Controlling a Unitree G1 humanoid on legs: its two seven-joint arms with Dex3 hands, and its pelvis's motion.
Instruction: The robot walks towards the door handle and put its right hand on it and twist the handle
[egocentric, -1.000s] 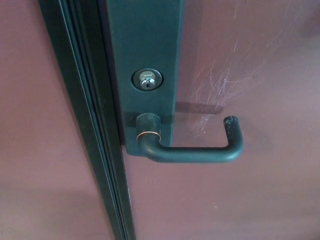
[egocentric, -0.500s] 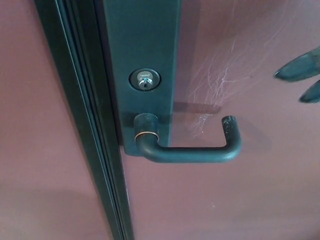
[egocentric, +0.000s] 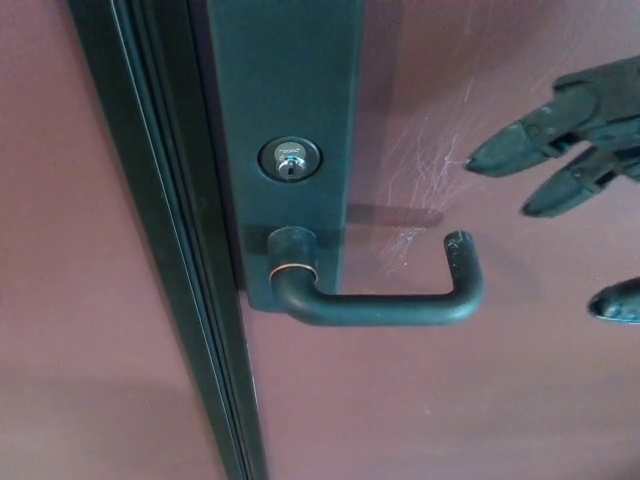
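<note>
Head view puts us close against a dusty-pink door (egocentric: 480, 400), with its dark green metal frame edge (egocentric: 160, 250) running down the picture's left. On the door sits a tall dark green lock plate (egocentric: 285, 80), and set into it is a round silver keyhole cylinder (egocentric: 289, 160). Below that, the dark green tubular lever handle (egocentric: 380, 308) comes out of its round collar at the foot of the plate, runs level toward the picture's right, and turns up and back toward the door at its free end. It lies horizontal, so we judge it is not yet twisted.

Our right hand (egocentric: 590, 140) enters from the right edge, black and only partly in frame. Two thick fingers (egocentric: 510, 150) point toward the door above and to the right of the handle's bent end, and the thumb tip shows lower down at the edge of the picture. The fingers are spread apart and grasp nothing; the hand is near the handle but apart from it, with bare door showing between them. Our left hand does not appear at all.

As for progress, we judge the approach to the door is as good as done, since the handle fills the middle of the view. What remains is to set the hand on the lever and turn it.

Pale scratch marks (egocentric: 430, 170) fan over the door above the handle.
</note>
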